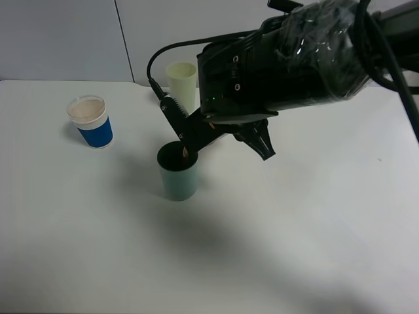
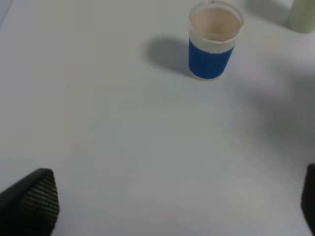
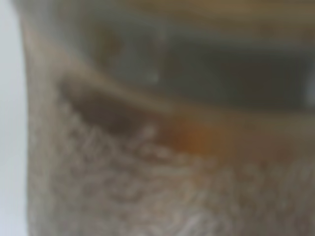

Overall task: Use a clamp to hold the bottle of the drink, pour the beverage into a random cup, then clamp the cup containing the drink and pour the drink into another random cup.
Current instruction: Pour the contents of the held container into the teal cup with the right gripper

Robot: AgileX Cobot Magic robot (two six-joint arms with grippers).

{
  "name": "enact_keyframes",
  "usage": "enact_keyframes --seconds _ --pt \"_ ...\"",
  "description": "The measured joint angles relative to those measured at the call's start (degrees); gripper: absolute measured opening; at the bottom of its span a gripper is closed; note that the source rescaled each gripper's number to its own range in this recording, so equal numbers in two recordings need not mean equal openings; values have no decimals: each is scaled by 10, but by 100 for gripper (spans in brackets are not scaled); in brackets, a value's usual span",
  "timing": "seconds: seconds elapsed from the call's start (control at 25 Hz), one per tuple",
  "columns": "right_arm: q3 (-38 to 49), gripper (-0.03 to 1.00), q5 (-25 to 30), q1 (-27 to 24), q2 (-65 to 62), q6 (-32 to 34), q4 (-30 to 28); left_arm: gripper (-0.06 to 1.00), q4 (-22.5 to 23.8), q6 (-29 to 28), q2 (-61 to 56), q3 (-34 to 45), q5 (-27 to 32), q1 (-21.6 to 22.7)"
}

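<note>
Frothy reddish-brown beverage (image 3: pixel 192 140) inside the clear bottle (image 3: pixel 162 73) fills the blurred right wrist view. The right gripper (image 1: pixel 190 134) is clenched on that bottle, tipped over the rim of the teal-green tumbler (image 1: pixel 178 176) mid-table. Left gripper (image 2: pixel 170 204) hangs released, fingertips wide apart, over the white table (image 2: pixel 123 137), with the blue-banded white cup (image 2: pixel 212 42) ahead of it.

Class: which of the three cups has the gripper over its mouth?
The plain teal-green cup: the right gripper, holding the bottle, hangs over its rim. The blue-banded white cup and pale yellow-green cup stand clear.
</note>
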Motion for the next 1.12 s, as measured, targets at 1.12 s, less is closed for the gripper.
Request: enact_keyframes --seconds 1.12 --pt "-35 1 12 0 29 12 -9 100 0 0 0 0 0 0"
